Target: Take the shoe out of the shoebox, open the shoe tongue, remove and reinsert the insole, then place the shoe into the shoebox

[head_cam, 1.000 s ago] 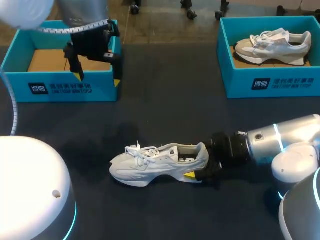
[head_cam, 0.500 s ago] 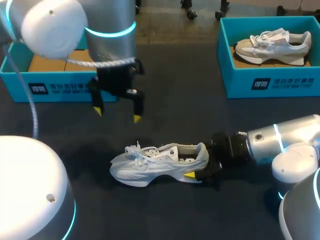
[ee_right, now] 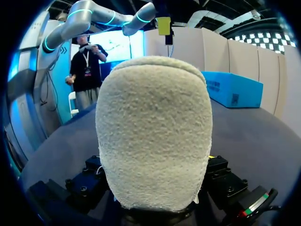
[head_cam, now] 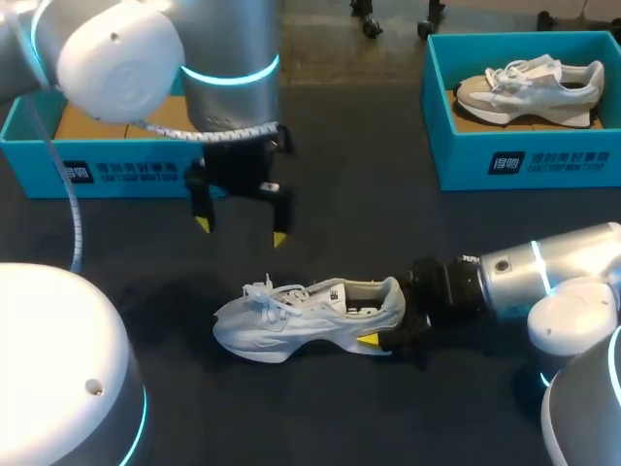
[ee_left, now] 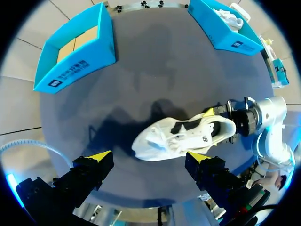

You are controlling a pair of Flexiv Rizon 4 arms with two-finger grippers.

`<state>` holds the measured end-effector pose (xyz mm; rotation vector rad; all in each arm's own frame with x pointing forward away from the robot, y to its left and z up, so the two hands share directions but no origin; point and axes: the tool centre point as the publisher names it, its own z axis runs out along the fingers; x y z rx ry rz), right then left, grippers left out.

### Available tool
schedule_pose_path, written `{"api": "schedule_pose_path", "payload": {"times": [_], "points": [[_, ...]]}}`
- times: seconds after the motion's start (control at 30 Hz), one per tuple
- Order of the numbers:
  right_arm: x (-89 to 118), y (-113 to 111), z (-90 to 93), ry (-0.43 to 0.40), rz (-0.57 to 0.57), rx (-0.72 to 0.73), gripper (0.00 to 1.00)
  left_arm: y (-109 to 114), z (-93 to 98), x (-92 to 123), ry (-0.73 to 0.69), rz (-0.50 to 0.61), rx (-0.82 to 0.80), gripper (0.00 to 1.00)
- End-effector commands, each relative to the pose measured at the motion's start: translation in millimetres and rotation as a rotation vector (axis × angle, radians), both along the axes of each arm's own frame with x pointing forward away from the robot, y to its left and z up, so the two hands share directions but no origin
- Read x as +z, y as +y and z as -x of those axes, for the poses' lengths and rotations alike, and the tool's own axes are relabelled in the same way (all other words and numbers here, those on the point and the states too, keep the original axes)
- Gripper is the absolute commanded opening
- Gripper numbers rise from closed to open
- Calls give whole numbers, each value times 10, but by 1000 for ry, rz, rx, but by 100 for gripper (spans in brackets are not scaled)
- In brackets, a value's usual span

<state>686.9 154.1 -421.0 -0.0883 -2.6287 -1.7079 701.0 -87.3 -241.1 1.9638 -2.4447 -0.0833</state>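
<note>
- The table (head_cam: 340, 194): dark surface; a left shoebox (head_cam: 126, 170) and a right shoebox (head_cam: 524, 160) sit at its far corners.
- Your left gripper (head_cam: 241, 231): has swung from the left shoebox to over the shoe (head_cam: 310, 316), fingers apart; expect the tongue step.
- The shoe: stands on its sole mid-table, outside both boxes.
- Your right gripper (head_cam: 388, 325): clamped on its heel.

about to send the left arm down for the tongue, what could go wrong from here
The left gripper hangs open above the white shoe; on the way down, its fingers could snag the laces rather than the tongue.
The right gripper holds only the heel, so a push at the front might twist the shoe in its fingers.
</note>
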Motion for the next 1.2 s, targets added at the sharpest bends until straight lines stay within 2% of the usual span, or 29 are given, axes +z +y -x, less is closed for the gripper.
{"api": "schedule_pose_path", "payload": {"times": [0.03, 0.1, 0.43, 0.73, 1.2], "points": [[-36, -13, 1, 2, 7, -1, 0, -520, 32, -213, 30, -45, 32, 100], [-36, -13, 1, 2, 7, -1, 0, -662, 19, -224, 75, -76, 76, 100], [-36, -13, 1, 2, 7, -1, 0, -662, 19, -224, 75, -76, 76, 100], [-36, -13, 1, 2, 7, -1, 0, -985, 123, -521, 95, -171, 111, 100], [-36, -13, 1, 2, 7, -1, 0, -1109, 232, -818, 54, -276, 165, 100]]}}
